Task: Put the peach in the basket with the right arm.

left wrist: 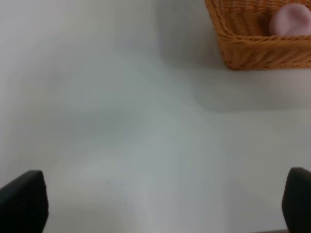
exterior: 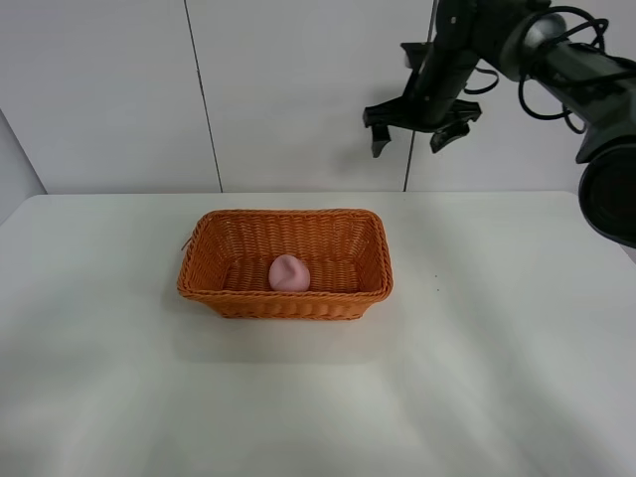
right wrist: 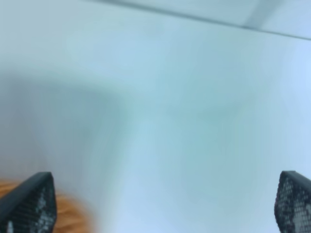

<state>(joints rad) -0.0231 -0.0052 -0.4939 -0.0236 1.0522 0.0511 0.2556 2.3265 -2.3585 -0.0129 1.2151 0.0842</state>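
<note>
The pale-pink peach (exterior: 288,272) lies inside the orange-brown wicker basket (exterior: 209,250) at the middle of the white table, near its front wall. My right gripper (exterior: 409,139) hangs high above and behind the basket's right end, open, with nothing between its fingers (exterior: 379,140). The right wrist view shows its two spread fingertips (right wrist: 29,204) and a blurred sliver of the basket (right wrist: 68,218). My left gripper (left wrist: 160,208) is open over bare table; the basket corner (left wrist: 243,43) and the peach (left wrist: 290,19) appear at the edge of its view. The left arm is outside the exterior view.
The white table (exterior: 477,358) stretches around the basket on all sides. A white panelled wall (exterior: 288,89) with dark seams stands behind the table. The right arm's black links and cables (exterior: 566,60) fill the upper right corner.
</note>
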